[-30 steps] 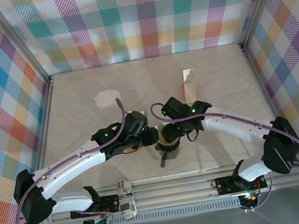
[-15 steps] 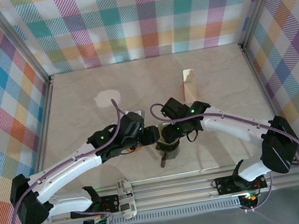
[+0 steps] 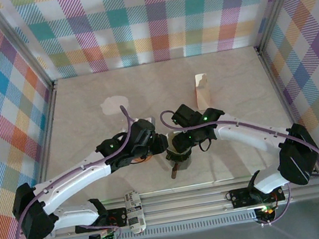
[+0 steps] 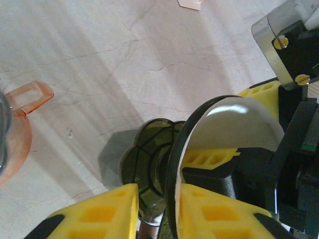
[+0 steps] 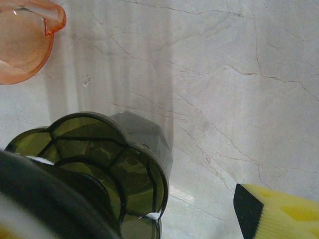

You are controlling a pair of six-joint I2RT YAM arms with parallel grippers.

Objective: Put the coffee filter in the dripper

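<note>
Marble table [image 3: 84, 100] open left; dripper [image 5: 109, 149] near front edge.

Dripper [image 3: 179, 157] between left arm [image 3: 83, 174] and right arm [image 3: 245, 130], orange cup [image 4: 17, 119] just left, tan holder [image 3: 202, 91] behind, far table [image 3: 95, 93] open

Twin white arms are showing black joints [image 3: 295, 162].
Purple cables [image 3: 127, 118] are trailing along left arm [image 3: 78, 178] and right arm [image 3: 252, 137]; yellow pads [image 4: 99, 214] are tipping the left tool [image 4: 158, 211].
</note>
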